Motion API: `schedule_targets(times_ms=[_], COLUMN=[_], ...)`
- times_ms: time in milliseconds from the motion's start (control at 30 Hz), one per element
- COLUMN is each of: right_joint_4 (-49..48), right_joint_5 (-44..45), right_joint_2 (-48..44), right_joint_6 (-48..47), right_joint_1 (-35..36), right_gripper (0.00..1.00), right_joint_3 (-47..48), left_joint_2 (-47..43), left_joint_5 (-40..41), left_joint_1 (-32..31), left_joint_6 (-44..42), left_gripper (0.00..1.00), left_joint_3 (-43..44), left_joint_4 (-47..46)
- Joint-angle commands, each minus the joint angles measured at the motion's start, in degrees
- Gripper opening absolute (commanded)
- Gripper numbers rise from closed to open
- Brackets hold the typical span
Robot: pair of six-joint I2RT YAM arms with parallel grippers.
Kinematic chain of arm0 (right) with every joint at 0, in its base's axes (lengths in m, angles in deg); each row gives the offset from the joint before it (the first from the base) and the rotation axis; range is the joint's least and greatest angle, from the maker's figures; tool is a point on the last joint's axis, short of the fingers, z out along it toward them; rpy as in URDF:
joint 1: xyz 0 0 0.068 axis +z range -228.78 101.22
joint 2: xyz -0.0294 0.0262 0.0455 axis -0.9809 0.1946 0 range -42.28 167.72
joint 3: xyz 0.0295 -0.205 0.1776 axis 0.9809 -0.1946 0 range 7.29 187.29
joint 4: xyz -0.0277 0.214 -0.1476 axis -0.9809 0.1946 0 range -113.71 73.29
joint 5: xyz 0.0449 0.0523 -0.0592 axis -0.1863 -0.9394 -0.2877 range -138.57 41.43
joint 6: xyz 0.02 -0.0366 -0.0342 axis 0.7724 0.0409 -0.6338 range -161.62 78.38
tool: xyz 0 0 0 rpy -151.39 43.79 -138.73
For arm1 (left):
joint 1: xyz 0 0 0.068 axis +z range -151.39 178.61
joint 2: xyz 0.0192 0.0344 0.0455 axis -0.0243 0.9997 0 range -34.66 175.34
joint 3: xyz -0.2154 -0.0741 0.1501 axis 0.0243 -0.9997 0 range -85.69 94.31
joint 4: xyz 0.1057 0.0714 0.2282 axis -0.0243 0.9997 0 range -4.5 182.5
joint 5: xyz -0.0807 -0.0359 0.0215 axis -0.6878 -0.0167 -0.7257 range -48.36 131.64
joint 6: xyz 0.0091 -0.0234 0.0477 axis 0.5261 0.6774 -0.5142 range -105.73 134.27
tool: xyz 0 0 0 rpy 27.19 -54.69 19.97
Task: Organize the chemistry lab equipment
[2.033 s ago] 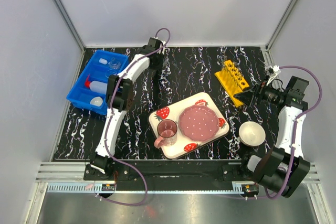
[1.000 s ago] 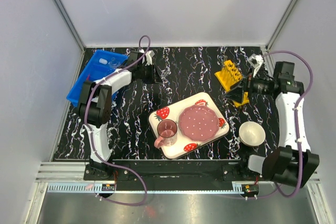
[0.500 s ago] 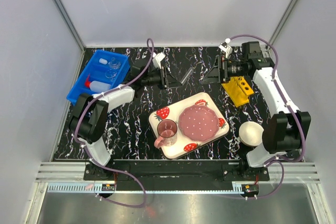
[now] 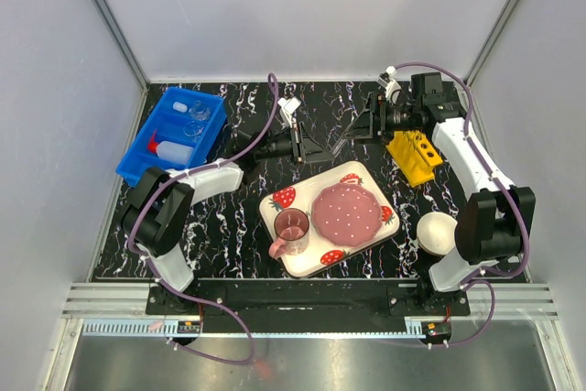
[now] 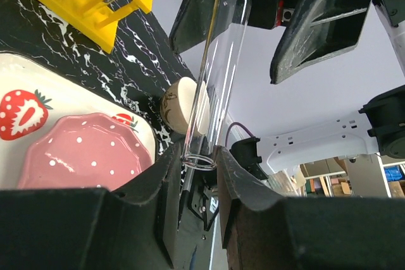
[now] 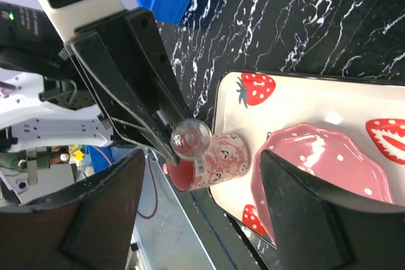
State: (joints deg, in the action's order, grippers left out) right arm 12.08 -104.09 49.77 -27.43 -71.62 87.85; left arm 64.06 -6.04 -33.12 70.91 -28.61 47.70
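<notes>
Glass tube (image 5: pixel 215 74) tight in left gripper (image 5: pixel 197 161) — right gripper (image 6: pixel 201 156) open around its tip

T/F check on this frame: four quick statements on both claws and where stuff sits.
1. The left claw is shut on a glass test tube. True.
2. The right claw is shut on the tube too. False: it is open, with a finger on either side of the tube's round end and neither touching it.
3. The white squeeze bottle lies in the blue bin. True.
4. The pink cup sits on the bare tabletop. False: it sits on the strawberry-print tray.
</notes>
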Motion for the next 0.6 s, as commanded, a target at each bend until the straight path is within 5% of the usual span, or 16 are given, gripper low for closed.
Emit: schedule_targets(times_ms=[0,133,400,567], right_joint_4=[-4.1,-5.4,-5.3,-7.4], right_joint_5=[0.3,-0.2,2.0,1.2], right_joint_2=[-0.4,-0.5,-2.1,-5.3], right_joint_6=[3.1,4.2,3.1,3.5], right_joint_1=[1.1,1.4,1.6,1.6], right_gripper=[0.76,0.66,0.27,0.18], right_joint_3=[-0.3,-0.7,-1.7,-4.3], left_joint_2=[-2.3,-2.0,-2.6,-3.4], left_joint_5=[-0.6,-0.6,0.0,0.6], left_joint_1=[-0.7,-1.4,-2.4,-2.3], left_joint_6=[1.2,1.1,0.8,0.1], left_gripper=[0.16,0.16,0.17,0.29], left_joint_3=[-0.5,-0.6,-1.6,-2.1], left_joint_4=[-6.4,-6.4,-6.0,-4.4])
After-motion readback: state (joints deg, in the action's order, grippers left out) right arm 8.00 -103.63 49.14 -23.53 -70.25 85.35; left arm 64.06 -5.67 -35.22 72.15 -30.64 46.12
